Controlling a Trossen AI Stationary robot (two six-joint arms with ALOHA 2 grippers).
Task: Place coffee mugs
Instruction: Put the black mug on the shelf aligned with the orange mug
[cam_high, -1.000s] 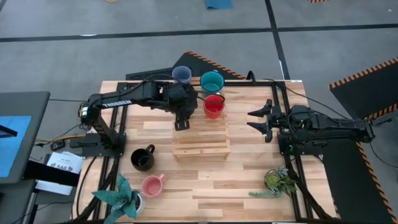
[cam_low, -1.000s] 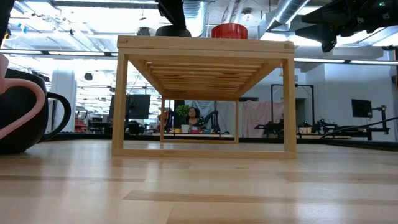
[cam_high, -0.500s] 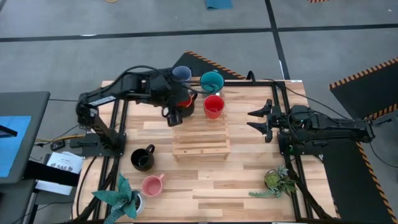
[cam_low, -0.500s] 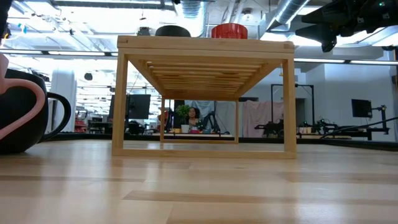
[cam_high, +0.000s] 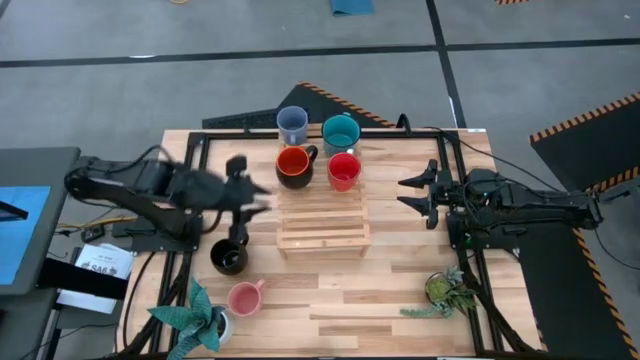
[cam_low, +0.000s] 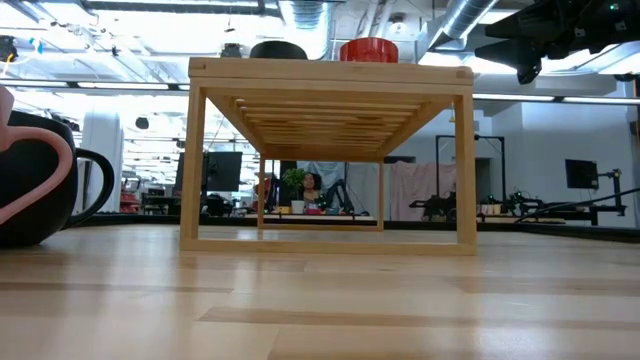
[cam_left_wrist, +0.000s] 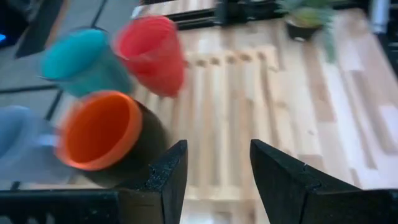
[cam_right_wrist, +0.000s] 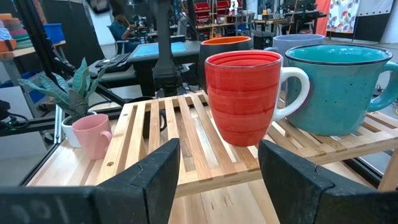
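Observation:
Four mugs stand together at the wooden slatted rack's (cam_high: 323, 222) far end. The black mug with orange inside (cam_high: 293, 165) and the red mug (cam_high: 343, 170) are in front; the grey-blue mug (cam_high: 292, 122) and the teal mug (cam_high: 340, 130) are behind them. The all-black mug (cam_high: 229, 256) and the pink mug (cam_high: 244, 297) rest on the table near the left. My left gripper (cam_high: 245, 190) is open, left of the rack and above the all-black mug. In its wrist view my left gripper (cam_left_wrist: 217, 180) is drawn back from the orange-lined mug (cam_left_wrist: 102, 134). My right gripper (cam_high: 420, 192) waits open, right of the rack.
A potted plant (cam_high: 200, 315) stands at the near left corner beside the pink mug. Another plant (cam_high: 450, 292) stands near the right arm's base. The rack's near slats (cam_right_wrist: 186, 146) are bare. Dark frame rails run along both table sides.
My left gripper has drawn away from the black mug with orange inside and swung quickly toward the table's left edge and a little nearer, ending above the all-black mug. The orange-lined mug has stayed standing on the rack beside the red mug.

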